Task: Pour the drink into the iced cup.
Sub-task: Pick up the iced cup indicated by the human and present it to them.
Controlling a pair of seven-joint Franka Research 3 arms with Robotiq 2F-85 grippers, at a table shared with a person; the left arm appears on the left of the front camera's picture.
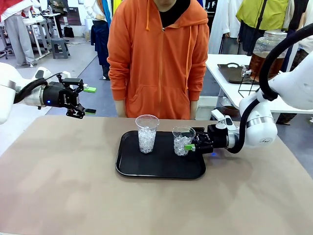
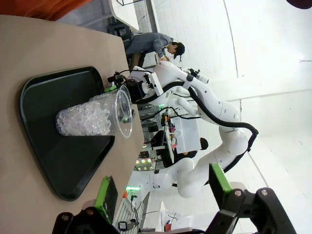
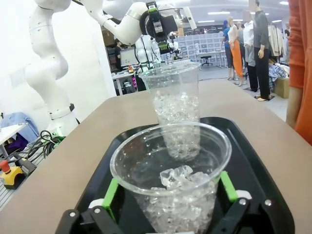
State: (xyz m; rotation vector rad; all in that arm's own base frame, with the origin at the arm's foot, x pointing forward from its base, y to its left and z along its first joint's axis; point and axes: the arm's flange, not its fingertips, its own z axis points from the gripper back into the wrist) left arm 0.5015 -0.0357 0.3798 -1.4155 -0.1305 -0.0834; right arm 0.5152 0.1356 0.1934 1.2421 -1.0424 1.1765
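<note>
The shorter iced cup [image 1: 182, 137], judged light and crushable, is flanked by the spread right pincer [image 1: 189, 141]; a gentle mid-wall hold is advised; the left pincer [image 1: 90, 100] is likewise spread.

The front camera looks across the surface [image 1: 58, 186] toward the person [image 1: 157, 54], and both wrist cameras face the shared tray [image 1: 161, 169].

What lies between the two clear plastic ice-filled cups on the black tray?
Only bare black tray: in the front view the taller cup and shorter cup stand apart.
</note>
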